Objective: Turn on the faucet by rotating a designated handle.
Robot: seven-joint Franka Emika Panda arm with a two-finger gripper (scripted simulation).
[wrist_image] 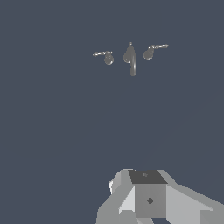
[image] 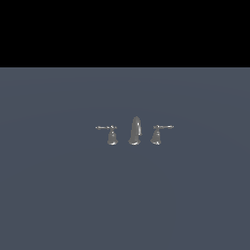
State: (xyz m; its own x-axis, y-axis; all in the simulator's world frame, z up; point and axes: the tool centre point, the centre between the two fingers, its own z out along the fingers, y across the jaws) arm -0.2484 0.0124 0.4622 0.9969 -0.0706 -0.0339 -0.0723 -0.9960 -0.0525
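Note:
The faucet [image: 135, 132] is a tiny grey metal set on the dark blue-grey floor: a tall curved spout in the middle and a bell-based lever on each side. The handle [image: 112, 135] stands on the exterior view's left, its thin lever pointing left. The arm does not show in the exterior view. In the wrist view the faucet [wrist_image: 130, 56] and the handle [wrist_image: 108, 58] lie far ahead of my gripper [wrist_image: 148, 192]. Only grey and white blocks of the gripper show at the frame's edge, well apart from the faucet. Its fingertips are not clear.
The twin handle [image: 156, 136] with its lever pointing right stands on the other side of the spout. The flat blue-grey ground [image: 125, 195] spreads all around the faucet, under a black background.

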